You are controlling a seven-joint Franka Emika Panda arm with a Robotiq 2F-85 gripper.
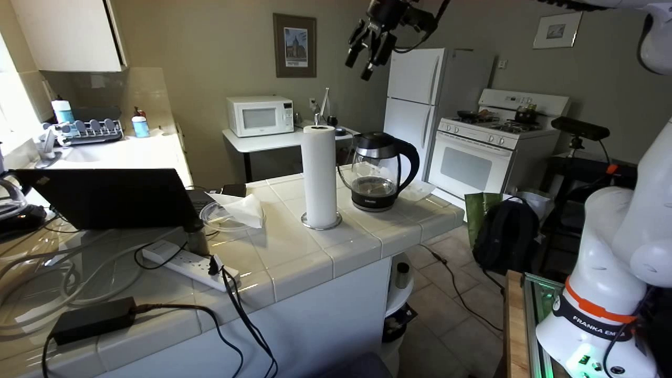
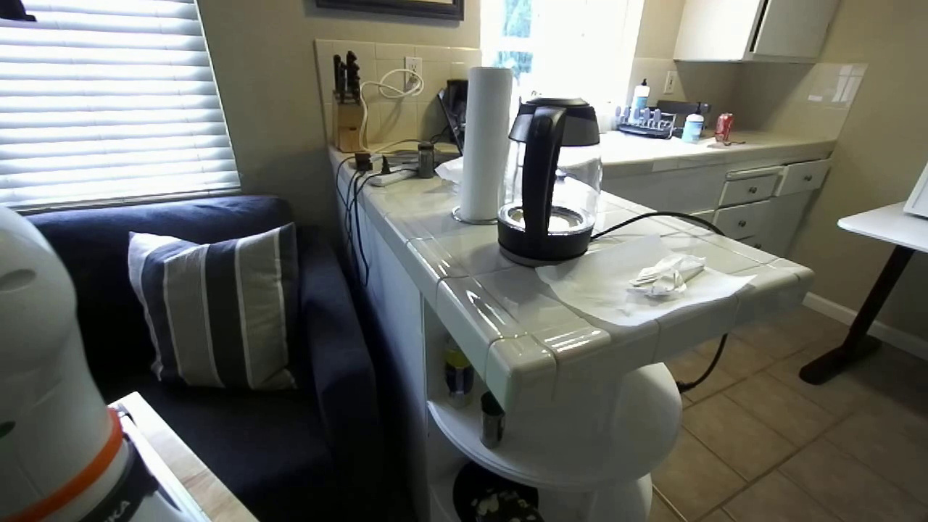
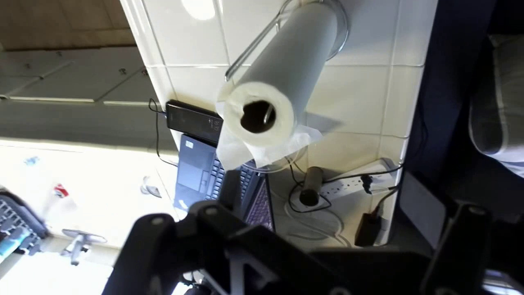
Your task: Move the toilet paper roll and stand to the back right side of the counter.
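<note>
Black fingers (image 3: 231,186) of the hand (image 3: 329,194) loom nearest in the wrist view, 2 of them, spread wide with nothing between or against them. Such a gap presumably suits a thing as stout as the paper roll (image 1: 320,178). In an exterior view the hand (image 1: 358,67) hangs high and well apart from the roll, which would let it clear tall things before coming down.

The roll, with its metal stand (image 1: 322,228), is upright on the tabletop (image 1: 304,257), near a long edge, between the laptop (image 1: 115,199) and the glass pot (image 1: 379,171). Its round base (image 3: 343,32) lies flat, likely to steady so tall a load; in the wrist view a bent wire (image 3: 250,50) runs alongside the paper, perhaps to check it from unwinding. The pot's handle (image 1: 413,160) points away from the roll, leaving its body as the nearer obstacle on that side. A white sheet (image 2: 609,293) bearing what looks like crumpled paper (image 2: 667,275) covers part of the tabletop's end, so a base set there could slip. With the hand empty, I judge the grasp not yet made. Which corner counts as back right depends on whose viewpoint is meant; I cannot tell.
</note>
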